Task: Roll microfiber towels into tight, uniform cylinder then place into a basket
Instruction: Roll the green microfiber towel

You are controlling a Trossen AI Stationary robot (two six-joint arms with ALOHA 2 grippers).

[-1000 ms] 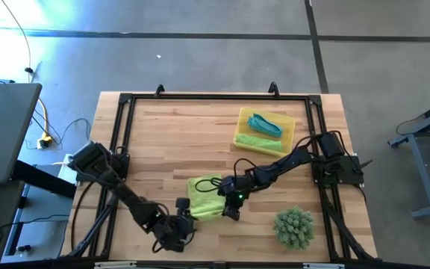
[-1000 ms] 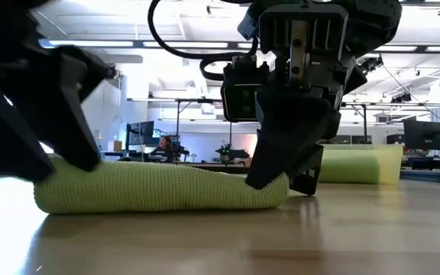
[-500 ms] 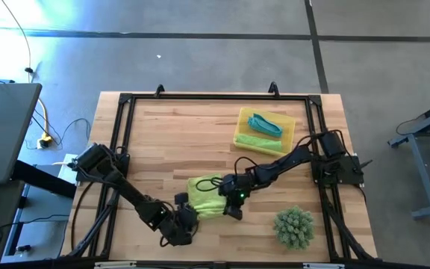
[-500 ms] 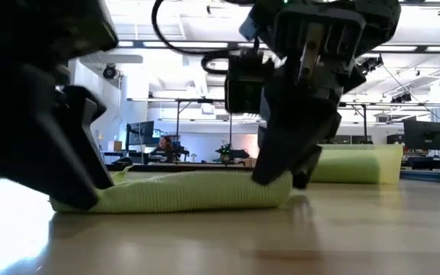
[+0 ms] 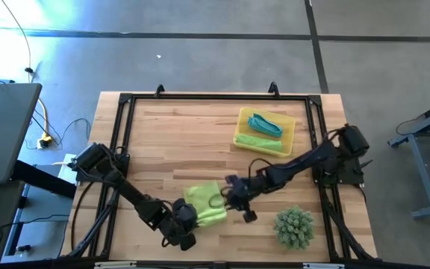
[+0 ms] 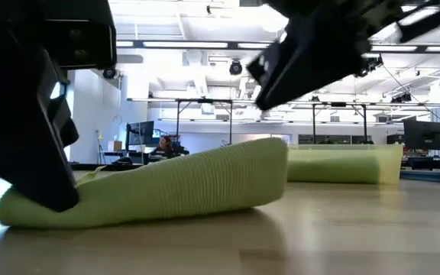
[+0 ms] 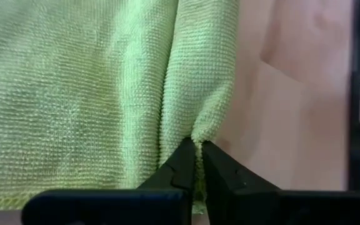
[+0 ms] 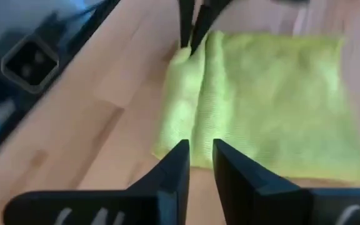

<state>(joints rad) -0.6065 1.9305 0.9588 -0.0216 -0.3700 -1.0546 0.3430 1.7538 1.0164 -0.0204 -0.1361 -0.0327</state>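
At the table's front, left gripper [image 7: 197,164] pinches the lime-green towel [image 5: 204,206]; right gripper [image 8: 197,164] slightly parted, empty

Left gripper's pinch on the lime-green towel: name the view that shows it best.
Left wrist view: the left gripper is shut on the lime-green towel at its rolled edge. The high view shows only arm and cloth meeting; the low view a dark blur; the right wrist view shows it far off.
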